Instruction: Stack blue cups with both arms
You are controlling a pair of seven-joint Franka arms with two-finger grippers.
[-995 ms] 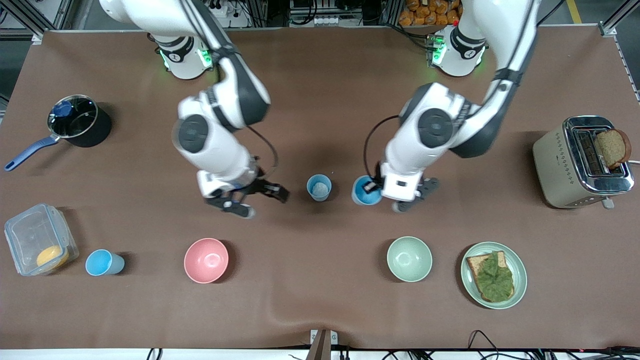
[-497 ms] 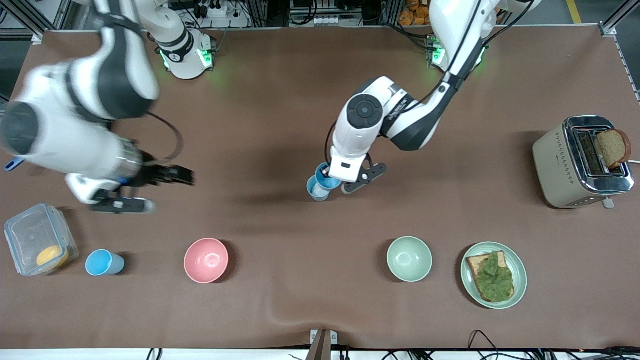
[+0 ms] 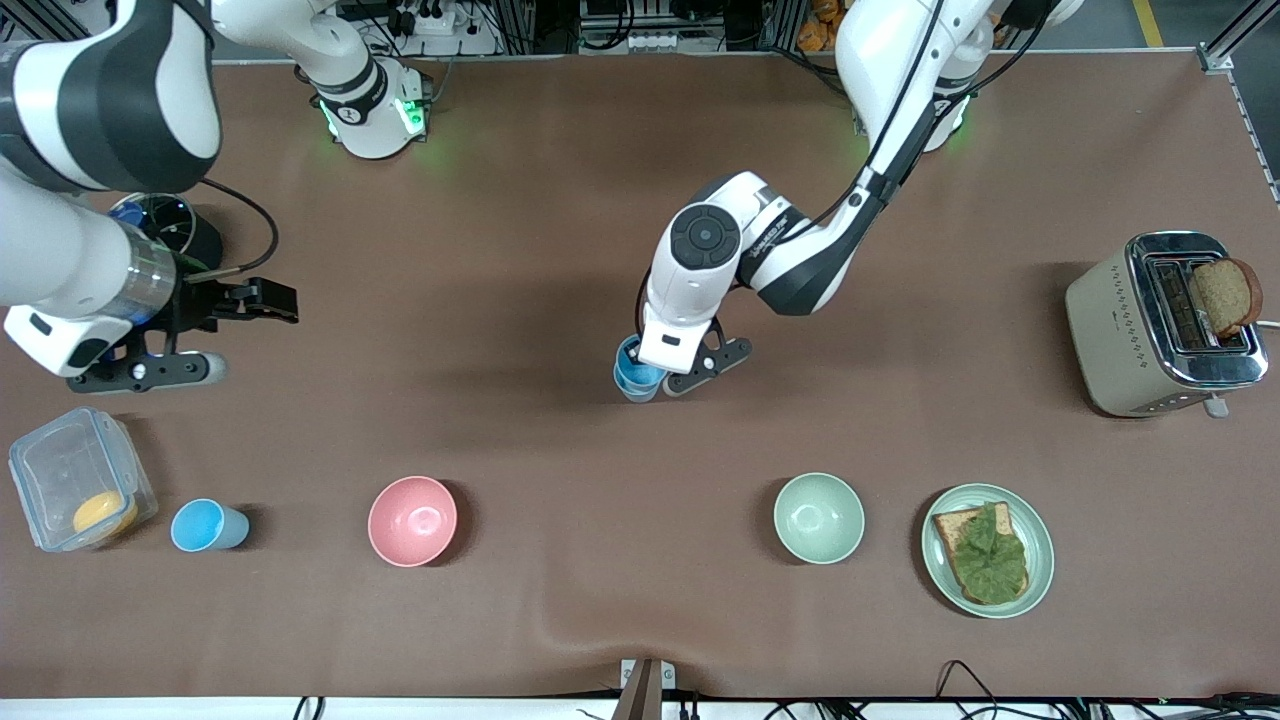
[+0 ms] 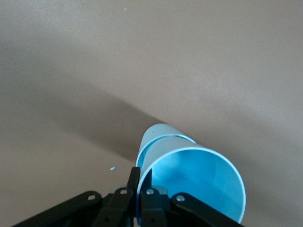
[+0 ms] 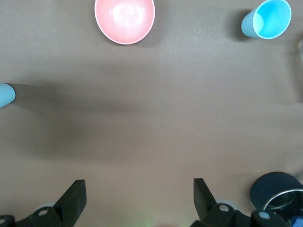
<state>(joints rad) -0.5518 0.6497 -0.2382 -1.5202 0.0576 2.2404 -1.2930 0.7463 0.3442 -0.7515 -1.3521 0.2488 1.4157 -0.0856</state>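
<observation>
**Front view: one cup seated in another, third cup alone by the container**

Front view, working down by size. I see the brown table (image 3: 560,620) carrying everything. My left arm (image 3: 800,250) reaches in from its base toward the table's middle, and my right arm (image 3: 90,130) is swung out over its own end of the table.

The toaster (image 3: 1160,330) sits at the left arm's end with a slice of bread (image 3: 1225,295) sticking out of a slot. Nearer the camera lie the green plate (image 3: 1035,580) with leaf-topped toast (image 3: 985,555), the pale green bowl (image 3: 818,517) and the pink bowl (image 3: 412,520). At the right arm's end I see a clear container (image 3: 60,470) and a dark pot (image 3: 190,235), partly covered by the arm.

The left gripper (image 3: 655,370) is at mid-table, its jaws pinched on the rim of the upper blue cup (image 4: 199,179). In the left wrist view that cup sits inside the lower blue cup (image 4: 158,135), whose rim shows around it; the pair stands on the table (image 3: 632,380).

The right gripper (image 3: 215,335) hangs over bare table beside the pot, jaws spread wide and holding nothing. The third blue cup (image 3: 205,526) stands upright just beside the clear container, well apart from the stacked pair.
</observation>
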